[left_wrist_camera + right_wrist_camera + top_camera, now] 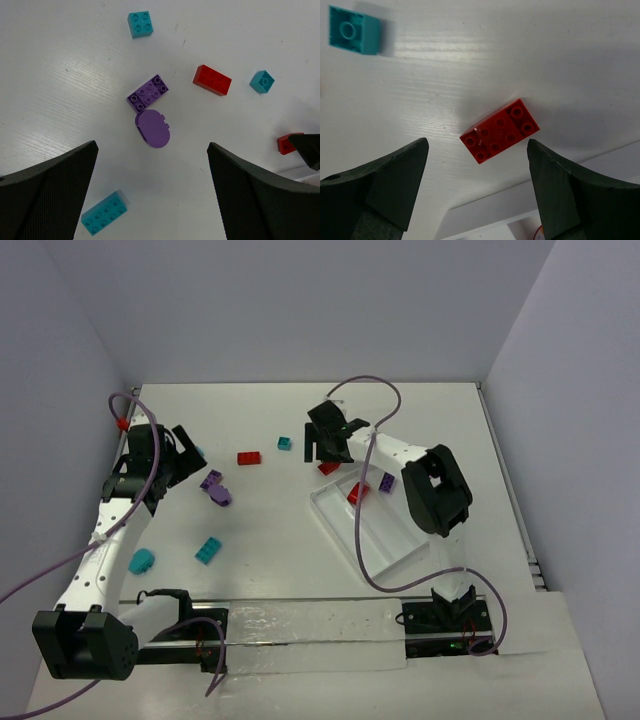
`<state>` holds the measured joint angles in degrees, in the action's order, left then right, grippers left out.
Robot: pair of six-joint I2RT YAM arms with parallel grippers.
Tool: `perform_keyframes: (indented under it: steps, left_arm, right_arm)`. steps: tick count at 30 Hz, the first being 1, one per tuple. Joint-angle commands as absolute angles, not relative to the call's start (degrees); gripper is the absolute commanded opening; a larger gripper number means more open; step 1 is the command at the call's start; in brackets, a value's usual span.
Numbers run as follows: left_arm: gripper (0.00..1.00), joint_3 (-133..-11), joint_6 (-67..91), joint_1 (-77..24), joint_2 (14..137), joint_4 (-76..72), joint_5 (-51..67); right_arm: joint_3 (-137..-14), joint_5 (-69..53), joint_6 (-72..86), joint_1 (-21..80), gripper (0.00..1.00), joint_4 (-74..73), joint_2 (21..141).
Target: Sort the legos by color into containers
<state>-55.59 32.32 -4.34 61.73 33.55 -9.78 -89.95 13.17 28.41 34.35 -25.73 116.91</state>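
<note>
The white tray (pixel 408 532) lies right of centre, with a red brick (pixel 356 493) and a purple brick (pixel 386 482) at its far end. My right gripper (pixel 325 447) is open and empty, hovering over another red brick (pixel 500 130) on the table just beyond the tray's rim (pixel 495 210). My left gripper (pixel 186 454) is open and empty above the purple studded brick (pixel 147 93) and the purple rounded piece (pixel 153 128). On the table lie a red brick (pixel 248 458), a small teal brick (pixel 285 443), a teal brick (pixel 208 550) and a teal rounded piece (pixel 142 561).
A teal square brick (pixel 140 24) lies beside the left gripper. White walls close the table at the back and both sides. The right arm's purple cable (pixel 358 540) trails across the tray.
</note>
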Motion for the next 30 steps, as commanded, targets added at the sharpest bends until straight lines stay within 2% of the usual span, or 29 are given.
perform_keyframes:
  steps: [1,11,27,30]
  left_arm:
    - [0.99,-57.1,31.4,-4.4,61.6,32.8,-9.6]
    - [0.99,-56.8,31.5,-4.4,61.7,32.7,-9.5]
    - [0.99,-57.2,31.3,-4.4,61.6,33.4,-10.6]
    - [0.99,-57.0,31.4,-4.4,61.8,33.2,-10.5]
  right_arm:
    - [-92.9,13.3,30.2,34.2,0.90,-28.3,118.4]
    - [-94.1,12.3,31.5,33.9,0.91,-28.2,122.2]
    - [-103.9,10.9,27.7,35.0,0.91,-30.9,128.8]
    - [-104.6,11.8,27.2,35.5,0.93,-31.6,128.7]
